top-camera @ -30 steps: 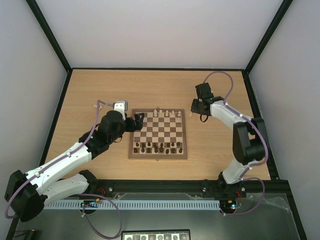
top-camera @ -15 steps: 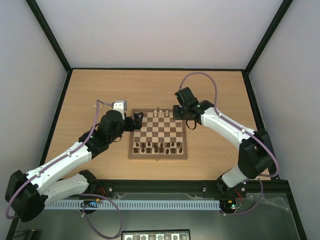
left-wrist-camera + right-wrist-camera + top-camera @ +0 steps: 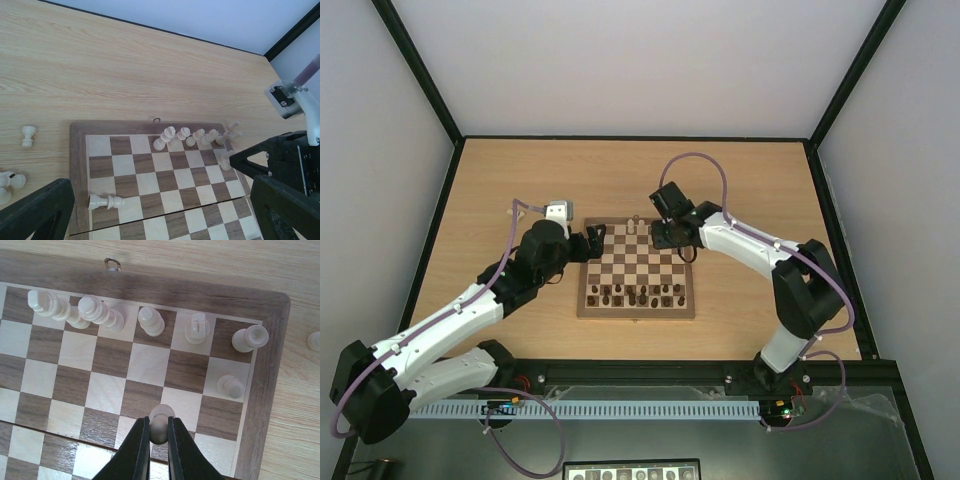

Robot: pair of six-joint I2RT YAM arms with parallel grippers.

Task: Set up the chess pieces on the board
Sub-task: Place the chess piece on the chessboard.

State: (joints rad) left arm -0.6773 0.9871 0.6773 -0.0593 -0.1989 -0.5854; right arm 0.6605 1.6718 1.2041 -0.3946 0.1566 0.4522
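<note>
On the table (image 3: 520, 180), the right gripper (image 3: 159, 432) pinched a pawn (image 3: 161, 415) over the board (image 3: 260, 390); free second-row squares lay just beyond. The left gripper (image 3: 592, 243) gaped empty.

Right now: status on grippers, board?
Left gripper open beside square wooden chessboard. Right gripper shut on small cream pawn over it. Cream piece toppled on board.

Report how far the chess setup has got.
Done: the dark chessmen stand on the near rows of the board, and several pale pieces line the far row, with one standing pawn ahead of them. In hand: the right gripper is shut on a pale pawn over the board. Left: a toppled piece lies on the board, loose pieces wait on the table, and the left gripper is open and empty.
</note>
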